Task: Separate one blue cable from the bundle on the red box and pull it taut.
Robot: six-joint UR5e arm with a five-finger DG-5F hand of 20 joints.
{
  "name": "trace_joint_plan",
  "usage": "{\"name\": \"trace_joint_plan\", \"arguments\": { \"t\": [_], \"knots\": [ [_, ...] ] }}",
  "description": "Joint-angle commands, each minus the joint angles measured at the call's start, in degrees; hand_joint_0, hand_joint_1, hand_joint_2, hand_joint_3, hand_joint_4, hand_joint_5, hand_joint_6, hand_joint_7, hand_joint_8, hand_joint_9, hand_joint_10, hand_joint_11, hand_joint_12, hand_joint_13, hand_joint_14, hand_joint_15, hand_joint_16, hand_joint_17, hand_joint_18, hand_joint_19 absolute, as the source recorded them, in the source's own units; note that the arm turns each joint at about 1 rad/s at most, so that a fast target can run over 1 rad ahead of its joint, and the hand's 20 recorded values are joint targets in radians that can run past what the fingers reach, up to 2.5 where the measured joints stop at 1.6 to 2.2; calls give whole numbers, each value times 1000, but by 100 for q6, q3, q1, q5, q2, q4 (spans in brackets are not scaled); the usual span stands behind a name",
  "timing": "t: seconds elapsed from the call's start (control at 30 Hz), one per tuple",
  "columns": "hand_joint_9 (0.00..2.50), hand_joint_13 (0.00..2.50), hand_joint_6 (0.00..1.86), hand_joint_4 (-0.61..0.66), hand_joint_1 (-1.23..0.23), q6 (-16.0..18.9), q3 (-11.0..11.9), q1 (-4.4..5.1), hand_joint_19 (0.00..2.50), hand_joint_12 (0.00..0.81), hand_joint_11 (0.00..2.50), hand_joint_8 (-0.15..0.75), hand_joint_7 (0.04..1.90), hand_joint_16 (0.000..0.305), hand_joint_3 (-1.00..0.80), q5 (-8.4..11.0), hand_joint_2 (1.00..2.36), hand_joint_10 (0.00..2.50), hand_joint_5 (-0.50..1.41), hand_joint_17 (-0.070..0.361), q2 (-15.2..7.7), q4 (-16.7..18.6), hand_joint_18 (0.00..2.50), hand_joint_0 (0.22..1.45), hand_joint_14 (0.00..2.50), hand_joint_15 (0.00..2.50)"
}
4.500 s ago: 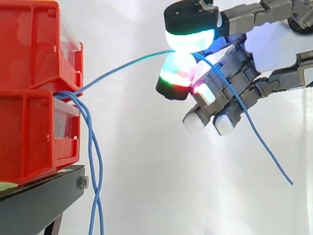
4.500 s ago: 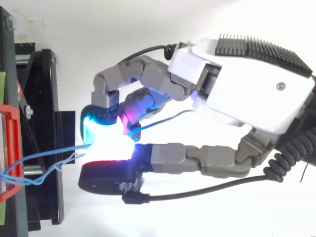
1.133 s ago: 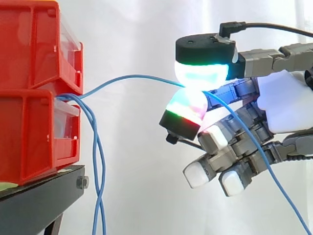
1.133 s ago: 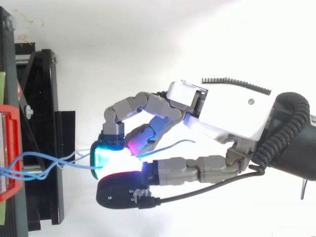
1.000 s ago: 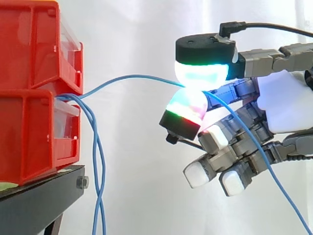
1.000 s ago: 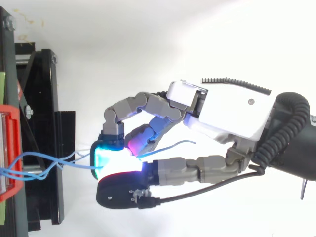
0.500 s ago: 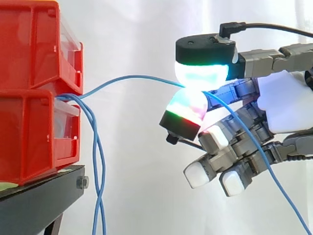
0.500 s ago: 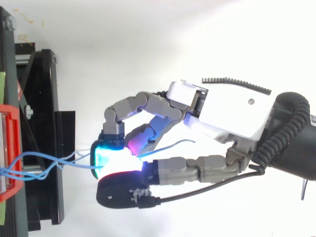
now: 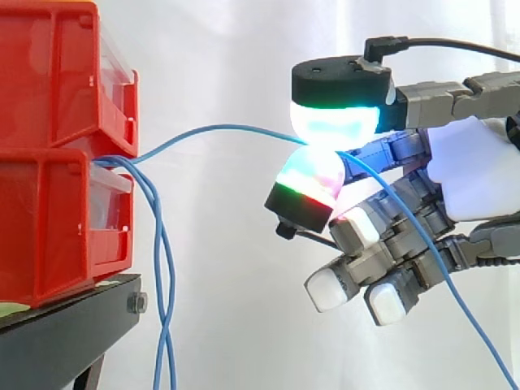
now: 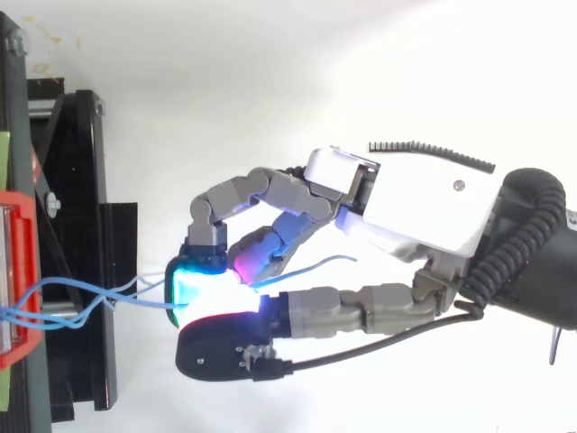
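White curtain (image 9: 219,65) backs the stacked red bins (image 9: 49,89) on their black stand (image 9: 73,325), at 9 o'clock in the side view. One blue cable (image 9: 211,128) is already parted from the bundle (image 9: 158,268), which hangs toward 6 o'clock. The hand (image 9: 471,171), at 3 o'clock, pinches that cable between two glowing fingertips (image 9: 333,122). The cable's span from the bins arches gently, so the separating looks done and the pulling taut is not.

Thin blue cable (image 9: 211,127), arching slack from between stacked red plastic bins (image 9: 57,97), pinched in the hand (image 9: 471,171), tail trailing down right, remaining blue cables (image 9: 156,219) hanging twisted below.
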Motion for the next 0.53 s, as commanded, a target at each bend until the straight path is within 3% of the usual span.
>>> {"name": "trace_joint_plan", "arguments": {
  "t": [0.0, 0.5],
  "knots": [
    [1092, 870, 937, -103, -782, 0, 1, 0, 449, 446, 875, 394, 1337, 55, 45, 3, 1129, 12, -134, 124, 0, 0, 866, 621, 13, 437],
    [1092, 863, 936, -104, -784, 0, 1, 0, 458, 445, 881, 395, 1332, 55, 49, 3, 1120, 13, -134, 123, 0, 0, 860, 623, 11, 439]
  ]
}}
